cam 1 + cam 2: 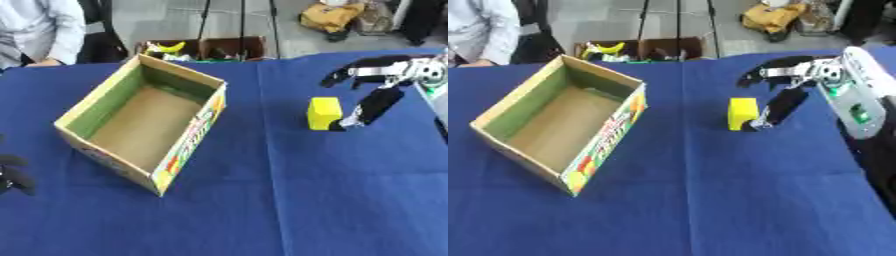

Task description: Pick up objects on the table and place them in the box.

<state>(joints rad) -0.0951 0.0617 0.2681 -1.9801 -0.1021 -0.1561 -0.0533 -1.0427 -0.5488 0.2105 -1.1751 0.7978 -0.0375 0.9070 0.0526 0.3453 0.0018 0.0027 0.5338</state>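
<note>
The yellow block (324, 113) stands on the blue desk (332, 200) in the right half of the frame, well apart from the open cardboard box (140, 122), which sits in the left half and looks empty inside. The right hand (785, 85) comes in from the upper right and is the nearer one by far. The block lies just to the left of this hand. One part of the hand, probably the thumb, points down to the desk just beside the right face of the block, maybe touching it; I cannot tell for sure. The other fingers (754, 75) stretch out to the left above and behind the block, apart from it. So the hand is spread open around the block and holds nothing yet. The block looks a little taller than wide, upright. To my judgement, the next move is to close the fingers on it from the far side. The left hand (13, 175) shows only at the lower left edge, dark, and its fingers are not clear.
</note>
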